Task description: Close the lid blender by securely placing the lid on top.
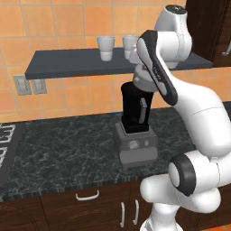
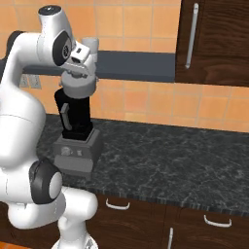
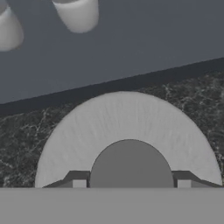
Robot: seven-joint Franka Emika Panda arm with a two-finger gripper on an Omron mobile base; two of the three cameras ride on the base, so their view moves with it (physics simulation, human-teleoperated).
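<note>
Left base view: the blender stands near the counter's front edge, the arm above it; the lid should shift left over the jar's mouth before the descent.

Right base view: the gripper is clenched on the lid, sitting level at the jar top; it is not yet seated.

Hand view: fingertips flank the knob. The jar's contents are hidden; two cups stand on the shelf.

Our white arm rises from the near base, bends at a dark-jointed elbow, and reaches up and toward the far wall, its forearm then angling down. Our wrist points straight down, and our gripper hangs below it, jaws drawn in on the lid, gripping its raised centre knob between the fingertips.
</note>
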